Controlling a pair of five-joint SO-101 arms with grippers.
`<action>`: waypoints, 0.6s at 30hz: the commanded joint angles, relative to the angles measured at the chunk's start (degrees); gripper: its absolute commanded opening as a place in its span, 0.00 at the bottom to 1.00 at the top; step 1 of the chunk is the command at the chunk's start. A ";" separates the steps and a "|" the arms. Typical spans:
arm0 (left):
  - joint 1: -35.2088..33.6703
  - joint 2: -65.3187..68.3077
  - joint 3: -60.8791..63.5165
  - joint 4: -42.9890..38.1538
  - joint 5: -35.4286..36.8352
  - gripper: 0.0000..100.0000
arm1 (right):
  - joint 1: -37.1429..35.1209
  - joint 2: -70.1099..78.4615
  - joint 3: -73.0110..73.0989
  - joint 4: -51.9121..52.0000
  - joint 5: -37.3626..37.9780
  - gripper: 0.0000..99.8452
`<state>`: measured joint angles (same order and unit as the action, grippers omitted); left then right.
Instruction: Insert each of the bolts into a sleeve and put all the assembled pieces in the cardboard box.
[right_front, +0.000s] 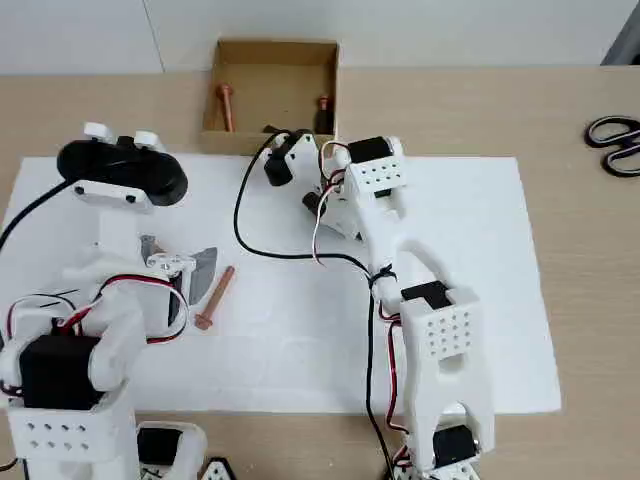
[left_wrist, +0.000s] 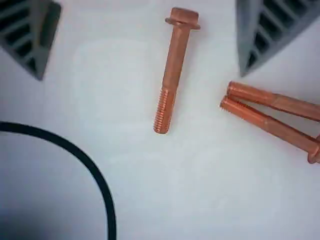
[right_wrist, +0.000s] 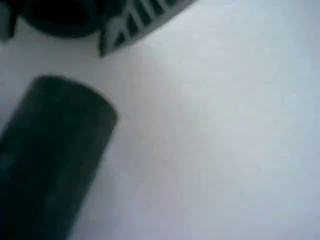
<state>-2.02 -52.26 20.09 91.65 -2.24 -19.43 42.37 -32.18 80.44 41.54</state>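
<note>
My left pincer (left_wrist: 140, 74) hangs over the white sheet (right_front: 470, 210) with its two grey fingers (left_wrist: 260, 35) set wide apart and nothing between their pads. A copper bolt (left_wrist: 175, 70) lies flat on the sheet in the gap between those fingers, touching neither. Its flanged head sits level with the fingertips and its threaded end points away from them. A pair of bolts (left_wrist: 265, 125) lies just outside one finger, side by side and almost touching, well clear of the single bolt. A black cable (left_wrist: 91, 167) curves across the sheet beyond the threaded end.

My right pincer (right_front: 288, 155) sits just short of the near wall of the cardboard box (right_front: 275, 50), over the far edge of the sheet. Whether it stands apart or together I cannot tell. Its wrist camera shows a dark cylinder (right_wrist: 50, 160) close below it, blurred; it may be a sleeve, though I would not swear to it.

Inside the box, past the right pincer, two boxed bolts (right_front: 226, 108) lie against opposite side walls. A pair of scissors (right_front: 615, 145) rests on the bare table (right_front: 580, 300), far off to the right pincer's outer side.
</note>
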 joint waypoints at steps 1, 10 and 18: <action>-0.26 0.18 -0.22 -0.18 -0.35 0.24 | 0.13 -0.22 -5.80 8.04 -3.78 0.00; -0.26 0.09 -0.22 -0.18 -0.35 0.24 | 1.36 -0.13 -15.56 15.78 -21.98 0.00; -0.26 0.09 -0.22 0.09 -0.35 0.24 | 3.12 0.40 -11.69 15.52 -31.30 0.01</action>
<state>-2.02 -52.26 20.09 91.65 -2.24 -16.62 43.34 -43.96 95.65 11.91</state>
